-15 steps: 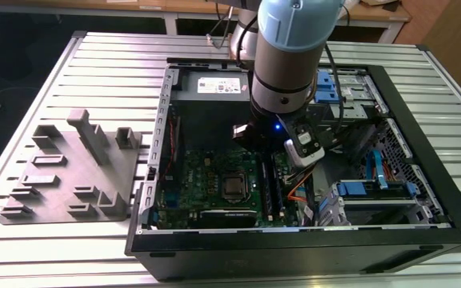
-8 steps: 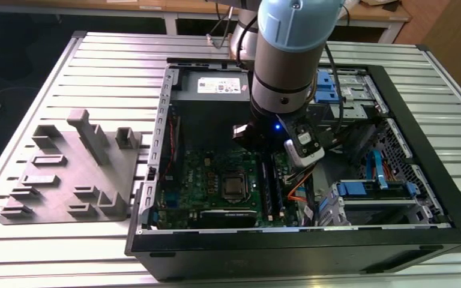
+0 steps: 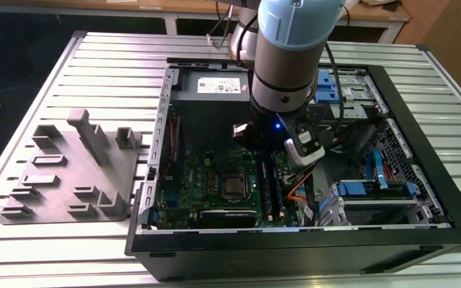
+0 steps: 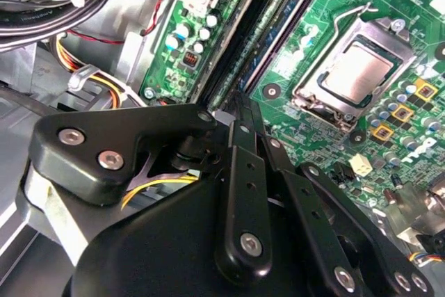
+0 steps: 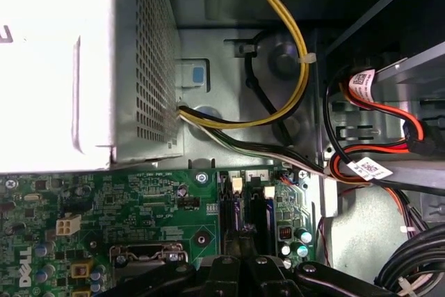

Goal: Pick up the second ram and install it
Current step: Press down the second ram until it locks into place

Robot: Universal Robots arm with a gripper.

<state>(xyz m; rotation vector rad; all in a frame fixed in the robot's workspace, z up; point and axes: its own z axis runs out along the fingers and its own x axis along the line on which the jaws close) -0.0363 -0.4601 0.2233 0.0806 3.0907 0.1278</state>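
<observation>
The second ram point(image 3: 269, 183) is hard to make out. In the exterior view it appears to be a long, thin dark strip lying along the memory slots of the green motherboard point(image 3: 206, 174), at 3 o'clock from the square processor socket point(image 3: 232, 186). Whether it is fully seated or only resting in the slot cannot be told, as the strip blends into the black rails beside it.

The pincer point(image 3: 263, 147) hangs straight down from the arm point(image 3: 290, 54) inside the open computer case point(image 3: 422, 180), right over the 12 o'clock end of that strip. The arm's thick body hides the strip's upper end and the pincer's tip. The pincer is clenched, but whether it is grasping the stick cannot be told.

In the second wrist view the black pincer point(image 4: 222, 110) blocks the near half of the picture. Past it, two long black slot rails point(image 4: 278, 26) run away across the green board, with the processor socket point(image 4: 354, 74) beside them. The point where the pincer meets the rails is hidden.

In the first wrist view the pincer point(image 5: 240, 269) is cut off by the edge of the picture. Beyond it lie the grey power supply point(image 5: 83, 67) and yellow, black and red cables point(image 5: 299, 53).

On the slatted metal surface point(image 3: 94, 48), at 9 o'clock from the case, lies a grey parts holder point(image 3: 70, 174).
</observation>
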